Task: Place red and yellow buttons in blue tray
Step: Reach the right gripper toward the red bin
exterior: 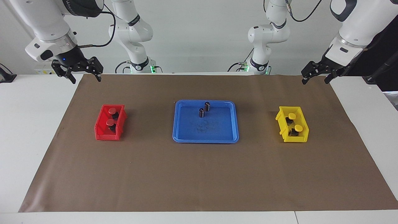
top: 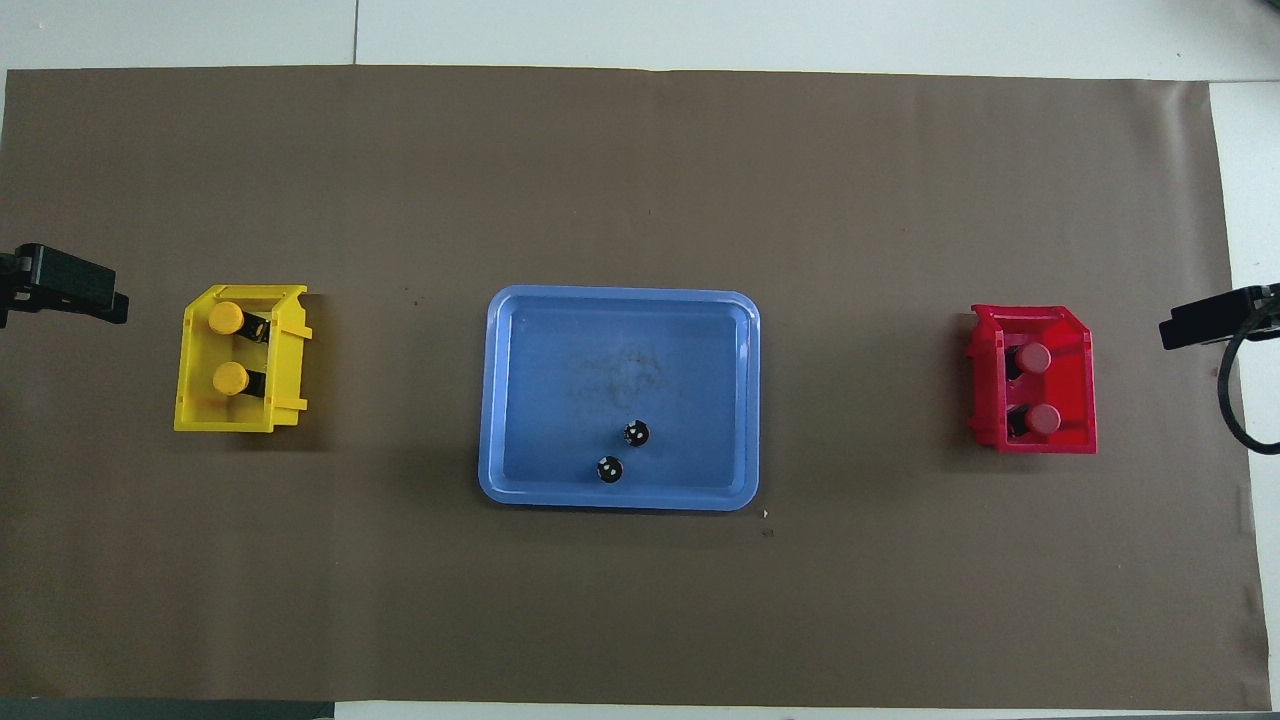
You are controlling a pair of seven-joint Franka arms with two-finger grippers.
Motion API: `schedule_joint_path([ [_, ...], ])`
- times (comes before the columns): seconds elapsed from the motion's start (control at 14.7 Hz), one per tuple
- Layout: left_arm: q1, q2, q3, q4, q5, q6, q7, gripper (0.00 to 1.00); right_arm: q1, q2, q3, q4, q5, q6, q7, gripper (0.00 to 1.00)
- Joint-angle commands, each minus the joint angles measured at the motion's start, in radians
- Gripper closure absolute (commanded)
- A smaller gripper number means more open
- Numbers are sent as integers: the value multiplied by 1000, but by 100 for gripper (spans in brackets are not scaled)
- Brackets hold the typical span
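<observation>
Two red buttons (exterior: pixel 112 111) (exterior: pixel 110 123) sit in a small red bin (exterior: pixel 99 130) toward the right arm's end; they also show in the overhead view (top: pixel 1033 358) (top: pixel 1045 419). Two yellow buttons (exterior: pixel 292 116) (exterior: pixel 298 128) sit in a small yellow bin (exterior: pixel 281 119) toward the left arm's end, also in the overhead view (top: pixel 226 318) (top: pixel 231 378). The blue tray (exterior: pixel 217 132) (top: pixel 560 380) lies mid-mat between the bins. My right gripper (exterior: pixel 86 80) (top: pixel 1215 318) is open and empty, raised over the middle of the mat's short side. My left gripper (exterior: pixel 314 81) (top: pixel 60 285) is open and empty, raised over the middle of the other short side.
Two dark capless cylinders (exterior: pixel 207 106) (exterior: pixel 201 112) stand in the blue tray at its side nearer the robots, also in the overhead view (top: pixel 636 433) (top: pixel 610 469). A brown mat (exterior: pixel 199 174) covers the white table.
</observation>
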Motion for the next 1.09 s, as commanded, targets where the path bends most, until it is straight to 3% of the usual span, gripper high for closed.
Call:
schedule_joint_path([
  [0.0,4,-27,-1,-28,11,-5,8,0,-2,-5,0,-10,14,1,-24,0],
  [0.27,4,-27,-1,-28,11,-2,7,0,-2,-8,0,-35,14,42,-18,21],
  [0.48,3,-27,-3,-28,11,-8,7,0,-4,-27,0,-153,14,185,-16,26],
  [0.82,6,-27,-1,-30,11,3,13,0,-16,96,0,-260,19,403,-18,33],
  [1.02,10,-27,0,-31,11,3,11,0,-5,103,0,-383,19,553,-13,35],
])
